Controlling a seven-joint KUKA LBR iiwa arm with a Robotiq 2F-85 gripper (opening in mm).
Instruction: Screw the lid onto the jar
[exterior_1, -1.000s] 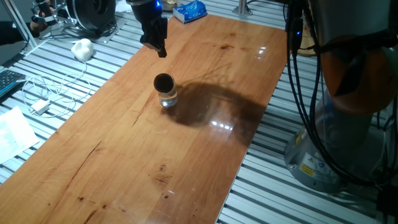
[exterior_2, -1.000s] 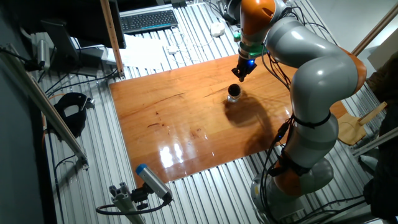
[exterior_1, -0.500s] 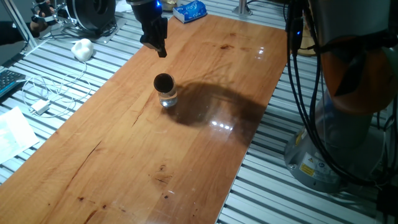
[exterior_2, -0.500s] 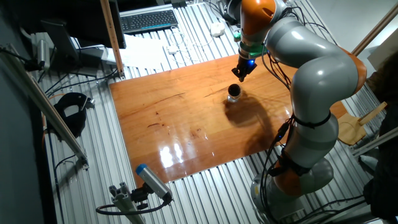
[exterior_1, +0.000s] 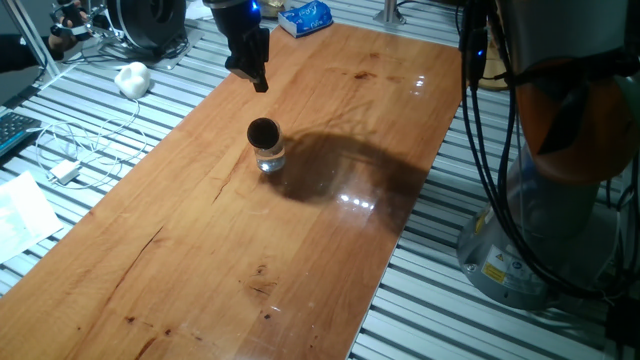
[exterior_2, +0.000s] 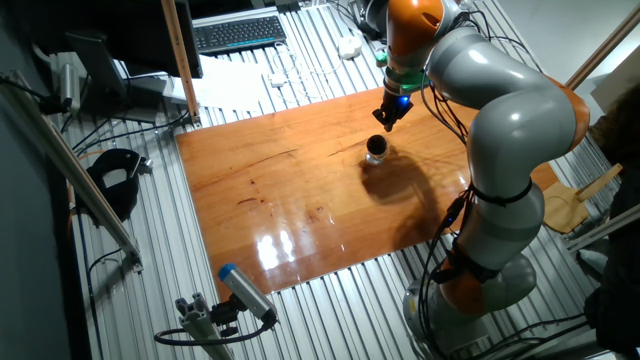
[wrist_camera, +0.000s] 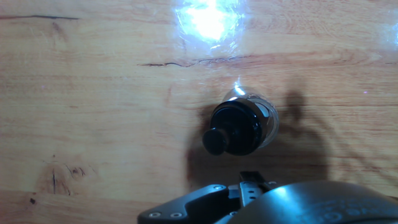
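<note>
Lid sits on the jar, mid-table. My gripper hangs above, apart, holding nothing; finger spread I cannot tell. Risk: lid may only rest unthreaded, and an off-centre descent could tip the small jar.

bare wood around jar, tool above

No text could be read in any view. A yellow label sat on the robot base at about 4 o'clock in one fixed view, and a blue packet lay at 12 o'clock, but their print was too small to make out.
</note>
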